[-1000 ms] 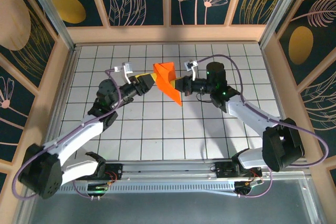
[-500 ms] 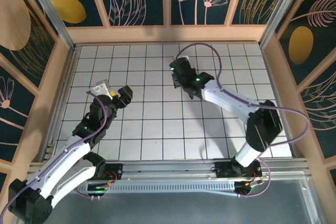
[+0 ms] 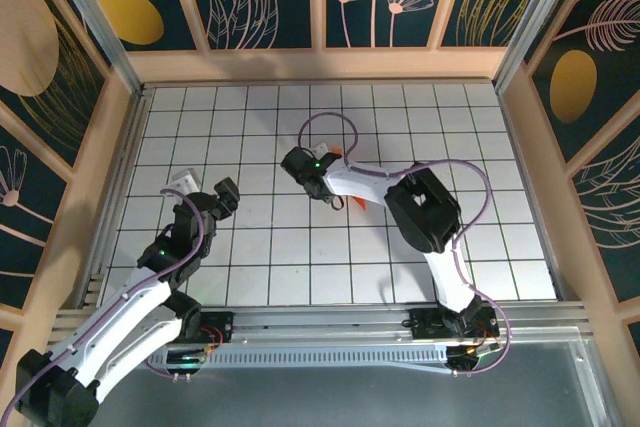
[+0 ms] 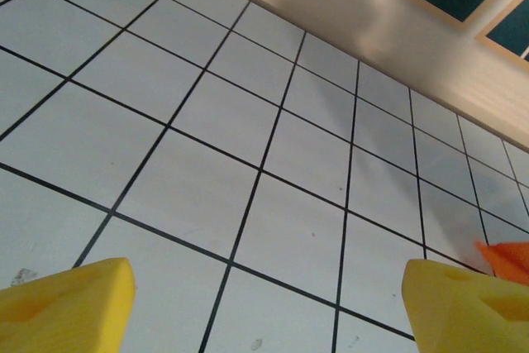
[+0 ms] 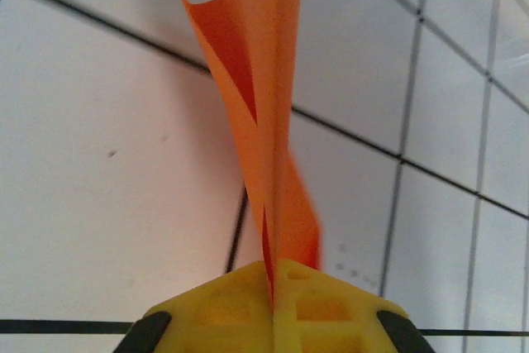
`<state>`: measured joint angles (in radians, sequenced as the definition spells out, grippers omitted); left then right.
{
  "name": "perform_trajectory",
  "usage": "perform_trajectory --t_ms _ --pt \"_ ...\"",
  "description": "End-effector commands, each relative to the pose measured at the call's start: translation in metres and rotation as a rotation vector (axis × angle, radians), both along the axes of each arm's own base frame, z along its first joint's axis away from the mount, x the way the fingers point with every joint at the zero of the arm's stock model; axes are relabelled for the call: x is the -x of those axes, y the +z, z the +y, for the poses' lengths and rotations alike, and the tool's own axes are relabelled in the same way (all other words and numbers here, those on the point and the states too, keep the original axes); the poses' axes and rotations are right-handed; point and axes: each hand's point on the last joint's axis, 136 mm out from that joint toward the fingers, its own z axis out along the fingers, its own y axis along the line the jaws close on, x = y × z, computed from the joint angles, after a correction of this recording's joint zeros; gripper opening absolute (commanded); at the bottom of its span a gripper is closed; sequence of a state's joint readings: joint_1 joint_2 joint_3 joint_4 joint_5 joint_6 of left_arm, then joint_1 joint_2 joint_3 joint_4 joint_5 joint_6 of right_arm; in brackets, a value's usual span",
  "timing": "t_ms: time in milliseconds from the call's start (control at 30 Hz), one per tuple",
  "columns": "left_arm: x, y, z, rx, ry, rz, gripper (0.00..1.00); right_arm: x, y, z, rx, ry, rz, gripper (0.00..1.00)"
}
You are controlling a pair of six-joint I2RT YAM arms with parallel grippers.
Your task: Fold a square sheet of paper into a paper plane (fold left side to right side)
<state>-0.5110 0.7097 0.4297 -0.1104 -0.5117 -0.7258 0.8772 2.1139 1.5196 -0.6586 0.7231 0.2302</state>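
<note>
- Comparing this moment with a second ago, we find the two-handed hold is over. Both grippers then pinched the orange paper between them, toward 12 o'clock of the table [image 3: 400,107].
- The left gripper [image 3: 227,192] has since let go and pulled back, and it now sits well apart at 9 o'clock of the paper. In its wrist view the yellow fingers [image 4: 70,295] stand wide with nothing between them, and an orange corner peeks in at 3 o'clock.
- The right gripper [image 5: 273,307] alone carries the square sheet of paper [image 5: 264,80], its fingers pressed together on the lower edge. The sheet rises on edge toward 12 o'clock in that view, with its doubled layers splaying and one corner curling.
- From above, the right arm has curled back on itself and brought the paper near the table's centre. A sliver of orange shows at 5 o'clock of the wrist. We cannot tell whether the sheet touches the table.
- We judge the left-to-right fold made but loose. The gaping layers suggest it needs laying flat and pressing, and thin paper held in a single pinch may twist.
</note>
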Motion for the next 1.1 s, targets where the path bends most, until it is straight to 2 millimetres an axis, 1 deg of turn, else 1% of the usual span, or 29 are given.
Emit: perform_trajectory --t_ms 0,100,167,233,267,367,467,533,600,667,733,833,900,967,1067 --pt "0.0 -0.006 0.006 -0.029 0.03 0.014 0.84 0.005 -0.008 0.016 -0.104 -0.005 0.048 0.21" --pt "-0.004 -0.008 0.001 -0.024 0.016 0.022 0.84 0.01 -0.015 0.035 -0.266 0.017 0.116 0.37" --pt "-0.007 -0.01 -0.004 -0.012 0.002 0.031 0.84 0.01 -0.009 0.04 -0.342 0.016 0.128 0.45" --pt "-0.011 -0.012 -0.011 0.005 -0.018 0.037 0.85 0.007 0.006 0.04 -0.417 0.018 0.116 0.52" --pt "-0.013 -0.013 -0.016 0.021 -0.037 0.039 0.85 0.006 0.015 0.037 -0.453 0.013 0.102 0.54" --pt "-0.021 -0.016 -0.038 0.076 -0.115 0.048 0.85 0.0 0.05 0.031 -0.6 0.026 0.058 0.58" --pt "-0.032 -0.021 -0.067 0.14 -0.218 0.078 0.84 -0.006 0.077 0.016 -0.737 0.016 0.013 0.6" --pt "-0.039 -0.024 -0.087 0.188 -0.282 0.099 0.83 -0.01 0.088 -0.001 -0.814 -0.007 -0.027 0.61" --pt "-0.047 -0.026 -0.107 0.241 -0.345 0.114 0.82 -0.013 0.095 -0.02 -0.901 -0.045 -0.062 0.63" --pt "-0.055 -0.027 -0.126 0.292 -0.401 0.133 0.81 -0.013 0.099 -0.038 -0.986 -0.089 -0.094 0.68" --pt "-0.062 -0.03 -0.143 0.342 -0.447 0.153 0.79 -0.014 0.1 -0.059 -1.073 -0.145 -0.131 0.72" --pt "-0.073 -0.039 -0.167 0.403 -0.507 0.196 0.77 -0.01 0.1 -0.085 -1.224 -0.212 -0.165 0.81" --pt "-0.081 -0.046 -0.182 0.439 -0.542 0.229 0.76 -0.006 0.095 -0.1 -1.296 -0.251 -0.178 0.86" --pt "-0.086 -0.054 -0.194 0.473 -0.567 0.259 0.75 -0.002 0.09 -0.112 -1.335 -0.28 -0.181 0.89" --pt "-0.095 -0.062 -0.211 0.508 -0.595 0.285 0.75 0.001 0.083 -0.124 -1.339 -0.303 -0.182 0.89"
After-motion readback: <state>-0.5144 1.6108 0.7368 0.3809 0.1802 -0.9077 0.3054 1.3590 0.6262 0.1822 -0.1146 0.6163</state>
